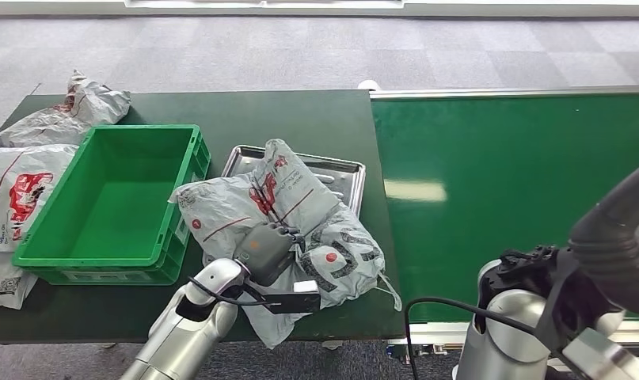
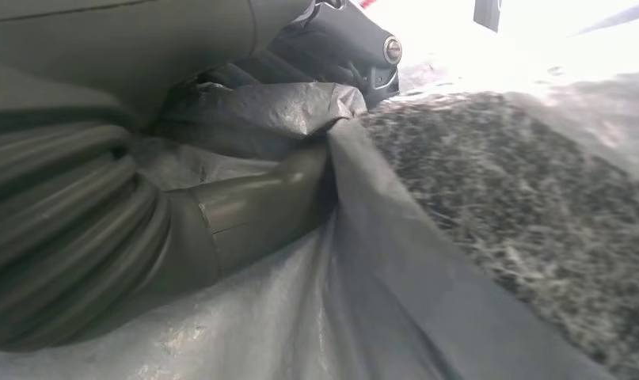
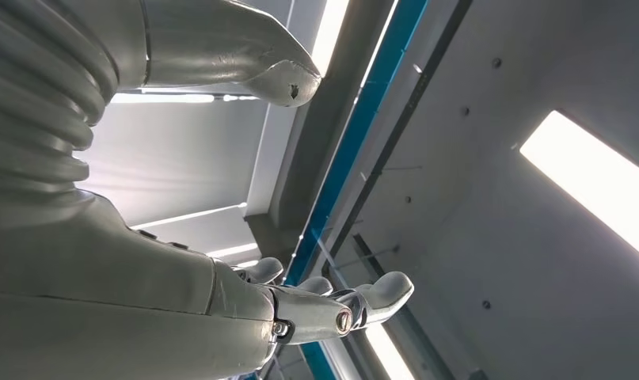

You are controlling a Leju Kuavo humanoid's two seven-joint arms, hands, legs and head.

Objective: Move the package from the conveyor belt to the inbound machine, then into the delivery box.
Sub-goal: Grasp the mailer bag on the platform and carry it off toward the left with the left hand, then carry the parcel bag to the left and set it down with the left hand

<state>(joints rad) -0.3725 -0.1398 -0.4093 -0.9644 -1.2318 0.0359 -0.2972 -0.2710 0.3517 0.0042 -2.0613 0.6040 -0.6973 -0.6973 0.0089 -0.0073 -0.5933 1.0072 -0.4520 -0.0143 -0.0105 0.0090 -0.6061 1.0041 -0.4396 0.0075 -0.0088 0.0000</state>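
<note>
Other grey parcels (image 1: 31, 150) lie left of the crate on the dark table (image 1: 300, 119).

The head view is evenly and brightly lit from above, sharp across the frame, with soft, short shadows. A pale rectangular glare patch sits on the green belt (image 1: 506, 190), and the metal tray (image 1: 344, 170) shows a mild sheen. The right arm (image 1: 617, 229) at the frame's edge is dark and blurred, being close to the lens.

The left wrist view is dim and murky in the foreground; the grey bag (image 2: 363, 261) is soft and the far corner is blown out to white. The speckled surface behind it is perhaps carpet, too blurred to tell.

The right wrist view looks up at bright ceiling light panels (image 3: 593, 178), which overexpose; the right hand (image 3: 316, 305) stays reasonably sharp.
</note>
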